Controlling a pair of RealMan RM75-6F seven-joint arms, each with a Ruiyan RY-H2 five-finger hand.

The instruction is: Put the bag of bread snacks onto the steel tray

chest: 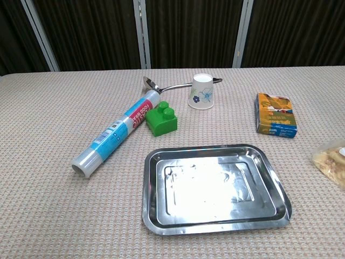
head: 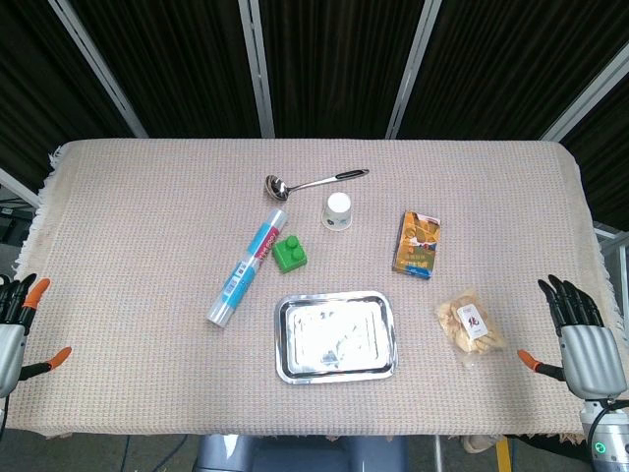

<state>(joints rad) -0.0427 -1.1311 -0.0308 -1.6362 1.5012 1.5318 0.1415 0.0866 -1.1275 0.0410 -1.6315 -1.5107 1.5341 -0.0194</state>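
Bare cloth separates the steel tray [head: 337,335] at lower centre from the bag of bread snacks [head: 471,325]; the orange box [head: 417,244] stands above.

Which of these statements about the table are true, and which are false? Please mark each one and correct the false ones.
1. The steel tray holds nothing. True.
2. The bag of bread snacks lies on the tray. False: it lies on the cloth beside the tray, nearer the right hand.
3. The paper cup stands upside down. True.
4. The green block sits inside the tray. False: it is on the cloth next to the plastic roll.
5. The left hand holds the ladle. False: it holds nothing.
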